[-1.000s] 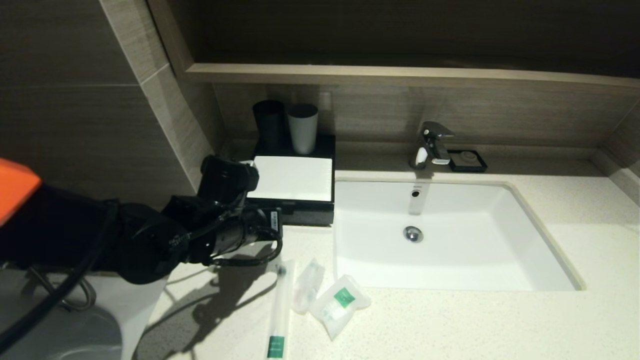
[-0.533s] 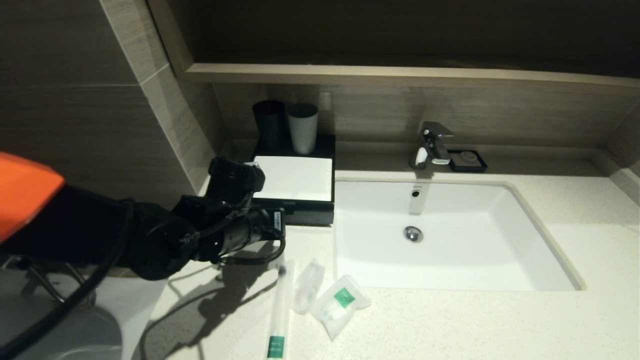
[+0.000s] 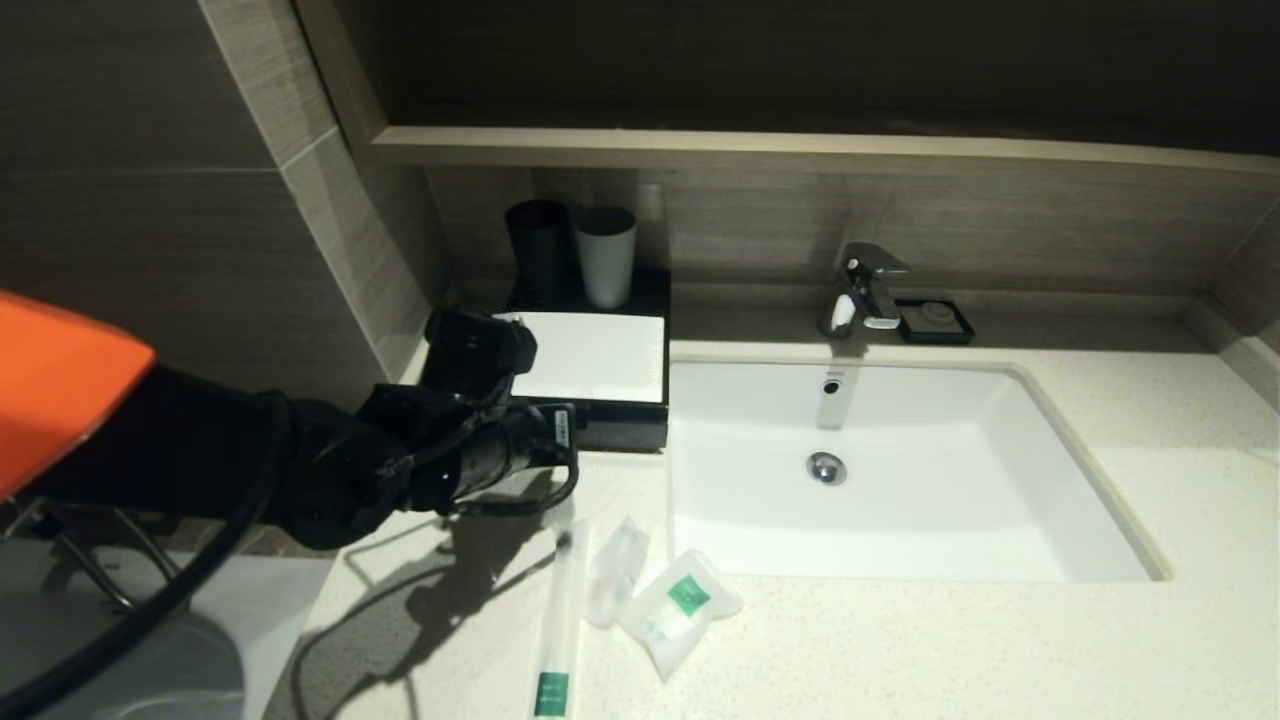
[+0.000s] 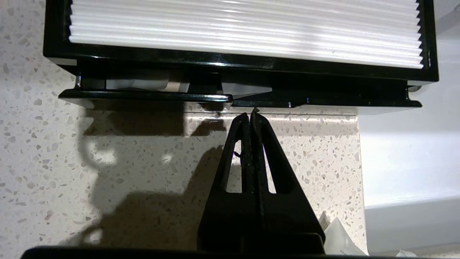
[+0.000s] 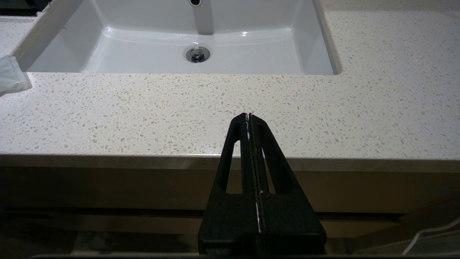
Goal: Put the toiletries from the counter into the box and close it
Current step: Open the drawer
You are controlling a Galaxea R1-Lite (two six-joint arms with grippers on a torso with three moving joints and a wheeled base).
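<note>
No readable text anywhere from my feeds. Green label on the toothbrush pack [image 3: 552, 690] has print, too small to read. Green label on the square sachet [image 3: 688, 594], same, can't make out a word. White sticker on my left arm near the wrist [image 3: 561, 428] carries dark marks, illegible. Faucet [image 3: 862, 288] and box [image 3: 600, 362] show no legible branding.
</note>
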